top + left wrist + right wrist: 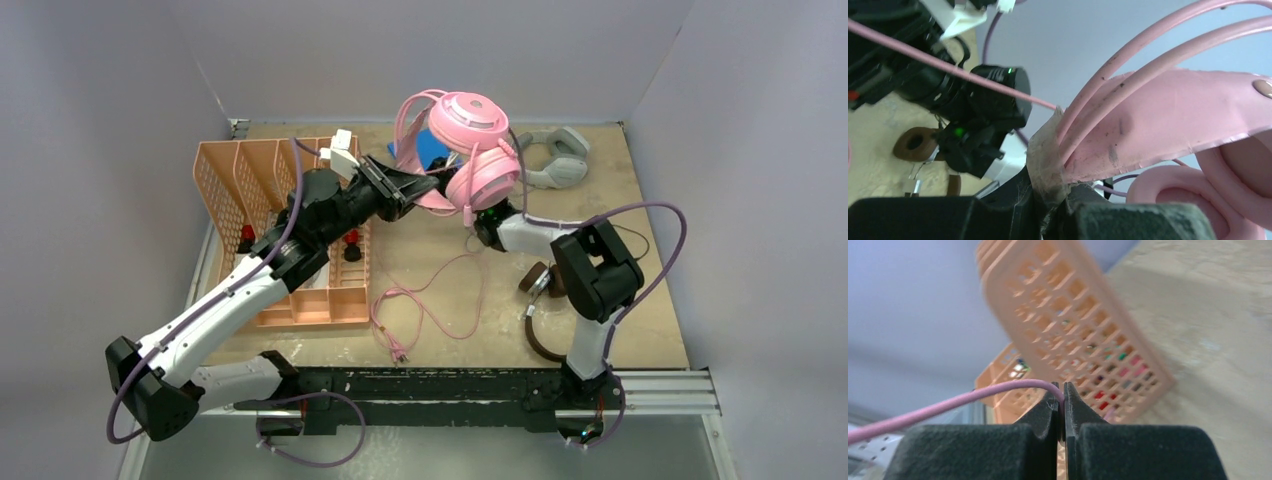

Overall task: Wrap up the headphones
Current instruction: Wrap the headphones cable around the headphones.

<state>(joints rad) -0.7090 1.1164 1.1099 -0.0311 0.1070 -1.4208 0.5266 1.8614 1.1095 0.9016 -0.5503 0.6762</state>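
Held the glossy pink headset [470,140] aloft over the mottled worktop [640,300], left claw [435,184] clamped on its flat, scuffed band [1168,115]. Pinched its thin round pink cable [948,402] tight in the right claw [1063,401], slack loops lying below.

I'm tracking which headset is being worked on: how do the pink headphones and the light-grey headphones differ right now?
The pink headphones are held up off the table, clamped at the headband by the left claw; the light-grey headphones lie on the table at the far right, untouched. The pink cable is pinched in the right claw; nothing grips the light-grey headphones' cord. Both are over-ear headsets.
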